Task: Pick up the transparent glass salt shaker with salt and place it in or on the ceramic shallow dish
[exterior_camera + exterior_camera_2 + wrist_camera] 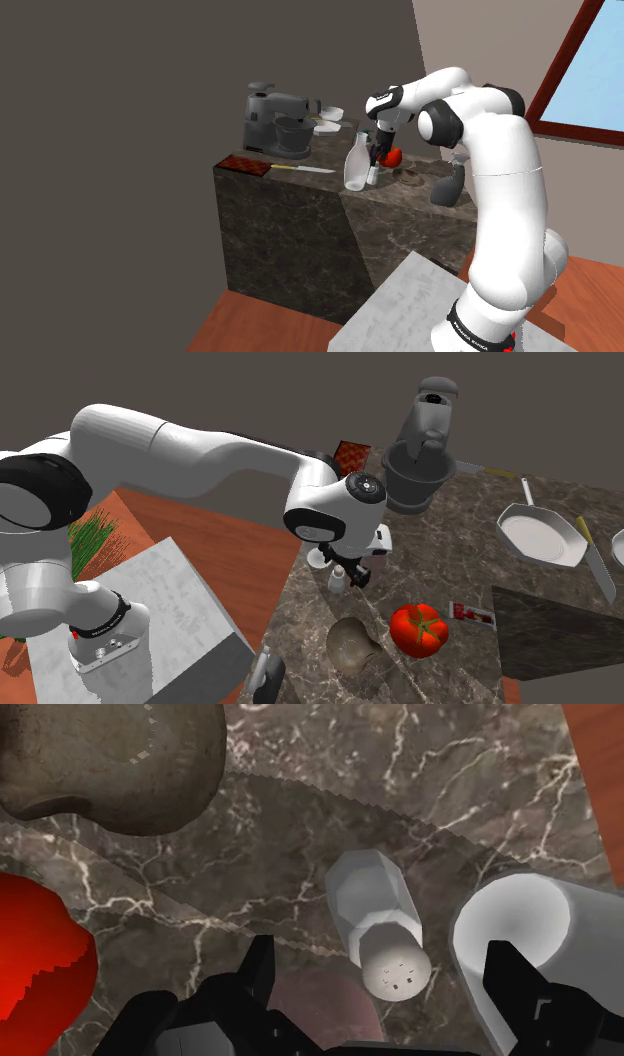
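- Fingers [258,979] are seen well apart in the wrist view; nothing is gripped
- Gripper [382,954] is pointed down at the dark marbled counter [300,834], with the salt shaker [385,929] between the fingers; a gap is noted on each side, so no contact is recorded
- Shaker is drawn pale grey-white, with its perforated cap turned toward the wrist camera and its base on the counter
- A pale bottle [530,914] is seen just beside the shaker, partly behind one finger
- A red tomato [40,964] is noted beyond the other finger, with the grey-brown shallow dish [110,764] near it
- In the shoulder view the gripper [377,153] is placed between the bottle [357,165] and the tomato [392,157]
- In the second exterior view the white pan is found well apart from the gripper [352,577], toward that view's right, beyond a grey stand mixer [425,447]
- A knife [598,562] is recorded just beside the pan
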You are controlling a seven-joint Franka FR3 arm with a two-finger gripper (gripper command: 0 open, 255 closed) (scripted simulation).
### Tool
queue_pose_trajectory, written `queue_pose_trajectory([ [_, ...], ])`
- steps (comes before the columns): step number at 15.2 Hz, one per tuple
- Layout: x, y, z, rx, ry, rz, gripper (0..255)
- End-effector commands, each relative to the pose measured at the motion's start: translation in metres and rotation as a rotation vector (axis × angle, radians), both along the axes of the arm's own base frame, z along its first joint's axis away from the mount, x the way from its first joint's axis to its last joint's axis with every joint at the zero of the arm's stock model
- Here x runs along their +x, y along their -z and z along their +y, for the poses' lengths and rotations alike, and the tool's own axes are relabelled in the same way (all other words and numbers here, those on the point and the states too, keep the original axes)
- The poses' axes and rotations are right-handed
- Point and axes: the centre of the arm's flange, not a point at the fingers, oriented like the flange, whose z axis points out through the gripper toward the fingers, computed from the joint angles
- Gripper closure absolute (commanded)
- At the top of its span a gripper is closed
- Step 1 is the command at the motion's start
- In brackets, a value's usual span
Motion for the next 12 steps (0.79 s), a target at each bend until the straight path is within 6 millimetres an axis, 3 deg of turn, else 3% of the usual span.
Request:
queue_pose_trajectory([
  [1,0.0026,0.0105,0.0040,0.009,-0.006,0.010,0],
  [6,0.0026,0.0105,0.0040,0.009,-0.006,0.010,0],
  [7,0.0034,0.0109,0.0042,0.009,-0.006,0.010,255],
  [12,0.0055,0.0109,0.0040,0.009,-0.006,0.010,255],
])
